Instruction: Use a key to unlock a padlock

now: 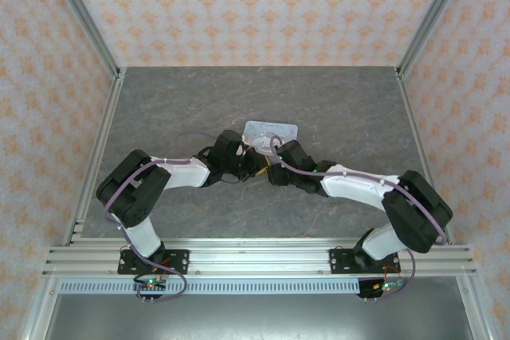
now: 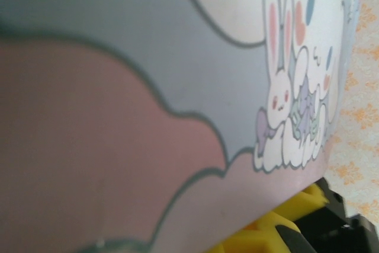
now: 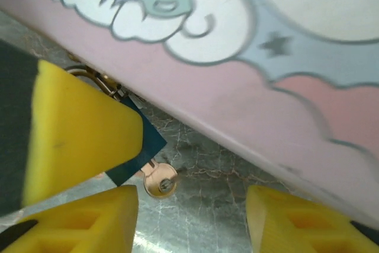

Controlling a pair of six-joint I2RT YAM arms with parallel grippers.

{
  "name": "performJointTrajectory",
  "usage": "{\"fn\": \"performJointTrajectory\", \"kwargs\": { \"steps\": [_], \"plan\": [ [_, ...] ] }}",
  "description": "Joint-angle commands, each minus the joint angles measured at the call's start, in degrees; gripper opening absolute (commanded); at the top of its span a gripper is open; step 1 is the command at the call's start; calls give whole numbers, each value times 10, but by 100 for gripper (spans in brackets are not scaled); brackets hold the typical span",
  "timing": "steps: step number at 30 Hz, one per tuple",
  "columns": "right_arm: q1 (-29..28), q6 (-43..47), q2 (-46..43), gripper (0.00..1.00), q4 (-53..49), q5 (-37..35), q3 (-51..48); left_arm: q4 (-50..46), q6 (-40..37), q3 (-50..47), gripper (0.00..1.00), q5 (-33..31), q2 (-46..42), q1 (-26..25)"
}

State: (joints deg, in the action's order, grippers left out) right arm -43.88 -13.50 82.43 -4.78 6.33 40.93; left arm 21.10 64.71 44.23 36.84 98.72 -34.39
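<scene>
The teal-blue padlock (image 3: 140, 147) hangs just above the table beside the pink-and-blue cartoon box (image 3: 249, 81). A yellow finger (image 3: 77, 128) of my left gripper (image 1: 242, 166) covers most of it, and that gripper is shut on it. The pale gold key (image 3: 159, 181) sticks out of the padlock's underside with its round head showing. My right gripper (image 3: 190, 207) is open, its left finger just below the key head, and nothing lies between the fingers. In the top view the right gripper (image 1: 276, 171) faces the left one in front of the box (image 1: 271, 130).
The box's printed side (image 2: 177, 87) stands very close to the left wrist camera, with a yellow finger pad (image 2: 278, 229) under its lower edge. Grey marbled table (image 1: 175, 109) stretches behind and to both sides. Patterned walls and metal rails (image 1: 255, 256) enclose it.
</scene>
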Motion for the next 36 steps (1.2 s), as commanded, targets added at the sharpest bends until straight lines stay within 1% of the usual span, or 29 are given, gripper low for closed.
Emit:
{"fn": "performJointTrajectory", "kwargs": {
  "steps": [1, 4, 8, 12, 15, 21, 24, 30, 34, 36],
  "plan": [
    [8, -39, -52, 56, 39, 3, -42, -34, -24, 10, 0, 2, -11, -2],
    [11, -80, -90, 63, 75, 27, -83, -77, -58, 17, 0, -8, -13, -2],
    [11, -140, -102, 65, 125, 52, -118, -117, -97, 23, 7, -13, -15, -2],
    [11, -189, -88, 65, 188, 70, -140, -125, -111, 19, 20, -14, -16, -2],
    [11, -212, -69, 66, 218, 76, -142, -130, -115, 14, 36, -15, -23, -2],
    [11, -236, -27, 66, 259, 71, -137, -154, -127, 10, 56, -22, -54, -2],
    [12, -236, -14, 66, 261, 59, -128, -168, -132, 8, 67, -30, -77, -1],
    [42, -234, 3, 66, 252, 53, -95, -198, -133, 3, 83, -55, -117, 2],
    [77, -229, 19, 65, 243, 69, -61, -220, -136, 2, 92, -77, -138, 7],
    [94, -225, 34, 65, 235, 88, -36, -227, -137, 3, 93, -84, -144, 9]
  ]
}}
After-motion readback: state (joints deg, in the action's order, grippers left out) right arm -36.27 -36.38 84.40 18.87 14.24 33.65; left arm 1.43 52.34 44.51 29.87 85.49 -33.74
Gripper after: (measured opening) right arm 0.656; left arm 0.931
